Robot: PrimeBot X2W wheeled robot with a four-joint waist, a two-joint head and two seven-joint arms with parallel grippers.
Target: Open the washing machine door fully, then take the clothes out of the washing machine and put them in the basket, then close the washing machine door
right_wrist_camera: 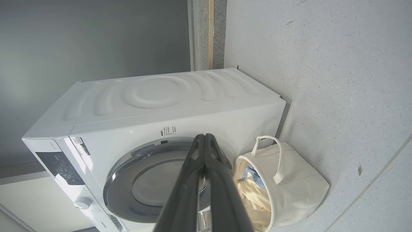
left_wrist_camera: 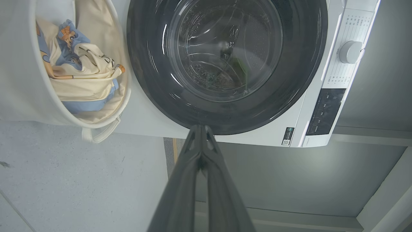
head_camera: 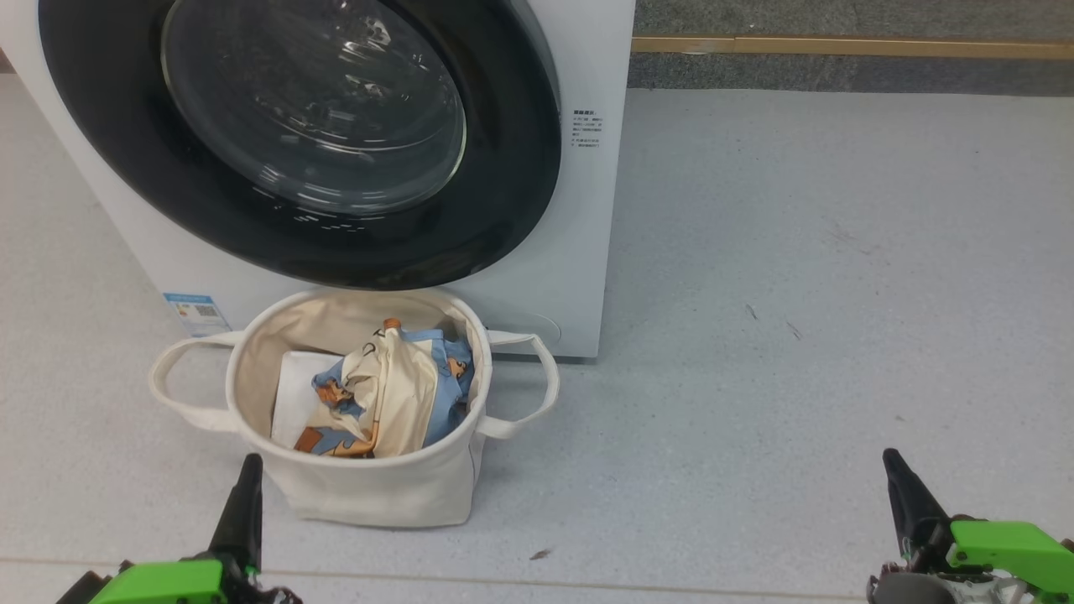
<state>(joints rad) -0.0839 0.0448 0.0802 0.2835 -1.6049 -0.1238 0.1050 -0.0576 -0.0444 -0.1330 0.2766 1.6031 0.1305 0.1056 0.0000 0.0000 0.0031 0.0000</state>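
Note:
The washing machine [head_camera: 587,210] stands at the upper left, its door [head_camera: 310,109] lying shut against the white front, black rim around clear glass. Just in front of it sits the basket [head_camera: 377,486], holding the clothes [head_camera: 390,390], light-blue and cream fabric. My left gripper [head_camera: 252,461] is shut and empty, just left of the basket's near wall. My right gripper [head_camera: 891,457] is shut and empty, far to the basket's right over bare floor. The left wrist view looks past the shut left gripper [left_wrist_camera: 200,127] at the door [left_wrist_camera: 225,48] and the clothes [left_wrist_camera: 80,74]. Beyond the shut right gripper [right_wrist_camera: 204,136] are the washing machine [right_wrist_camera: 161,96] and the basket [right_wrist_camera: 299,183].
Pale speckled floor [head_camera: 797,294] stretches to the right of the washer. A grey wall base with a wooden strip [head_camera: 839,46] runs along the back right. The washer's control knob [left_wrist_camera: 351,51] and dark panel sit beside the door. The basket's looped handles [head_camera: 537,377] stick out sideways.

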